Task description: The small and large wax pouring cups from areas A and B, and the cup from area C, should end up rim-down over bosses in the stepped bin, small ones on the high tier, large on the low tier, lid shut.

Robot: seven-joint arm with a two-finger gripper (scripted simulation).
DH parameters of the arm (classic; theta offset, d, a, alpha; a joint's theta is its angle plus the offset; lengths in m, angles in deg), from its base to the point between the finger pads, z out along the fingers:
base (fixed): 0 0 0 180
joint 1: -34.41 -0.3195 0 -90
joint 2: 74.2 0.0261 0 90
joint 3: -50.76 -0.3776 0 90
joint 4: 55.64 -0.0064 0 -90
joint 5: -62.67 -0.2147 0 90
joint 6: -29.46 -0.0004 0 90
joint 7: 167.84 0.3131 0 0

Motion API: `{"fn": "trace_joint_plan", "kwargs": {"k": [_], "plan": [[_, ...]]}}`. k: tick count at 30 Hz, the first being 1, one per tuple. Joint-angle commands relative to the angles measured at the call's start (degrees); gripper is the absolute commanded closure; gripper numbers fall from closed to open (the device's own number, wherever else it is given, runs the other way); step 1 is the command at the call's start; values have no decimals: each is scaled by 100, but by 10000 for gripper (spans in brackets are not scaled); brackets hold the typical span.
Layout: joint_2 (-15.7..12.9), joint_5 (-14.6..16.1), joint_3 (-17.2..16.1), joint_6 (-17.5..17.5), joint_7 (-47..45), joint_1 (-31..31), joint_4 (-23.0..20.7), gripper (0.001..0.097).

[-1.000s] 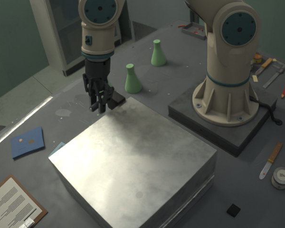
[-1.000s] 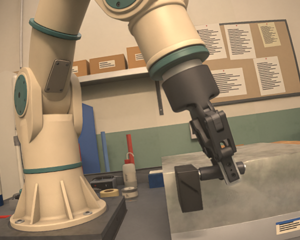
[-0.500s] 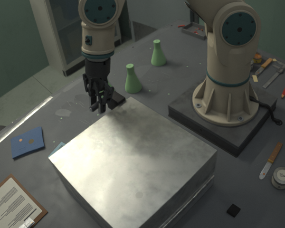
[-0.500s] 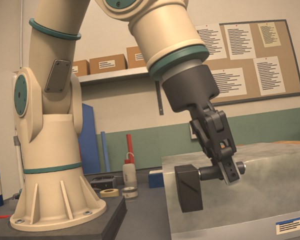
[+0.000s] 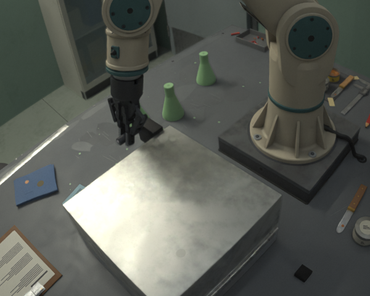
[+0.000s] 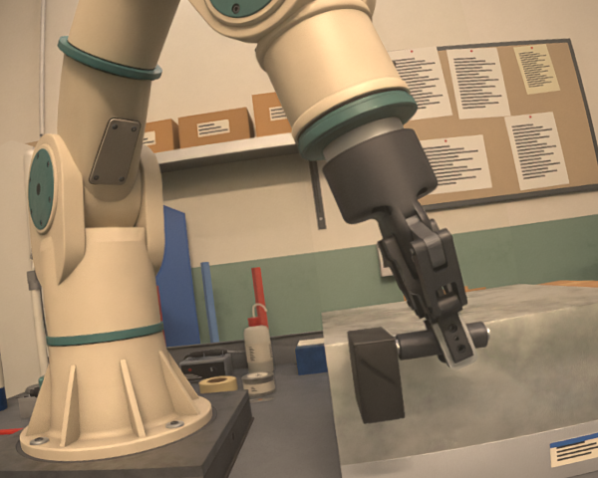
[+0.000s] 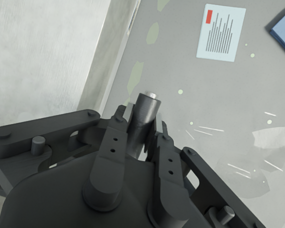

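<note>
The bin's dark cylindrical lid handle sticks out sideways from a black bracket at the far corner of the metal bin, and my gripper is closed around that handle. The bin's flat steel lid lies shut, hiding the tiers and bosses inside. Two green flask-shaped cups stand upright on the table beyond the bin, the nearer one just behind the bracket and the other further back. A bit of green shows behind my fingers; I cannot tell what it is.
The bin's side wall stands right beside my fingers. The arm's base sits on a dark plinth right of the bin. A blue pad, a clipboard and a small paper card lie on the table to the left.
</note>
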Motion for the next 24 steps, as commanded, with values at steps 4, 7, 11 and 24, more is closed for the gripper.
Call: {"fn": "trace_joint_plan", "kwargs": {"k": [4,7,11,24], "plan": [[2,0,-1,-1,0,0,-2,836],[2,0,-1,-1,0,0,-2,896],[2,0,-1,-1,0,0,-2,901],[4,-1,-1,3,0,0,-3,901]]}}
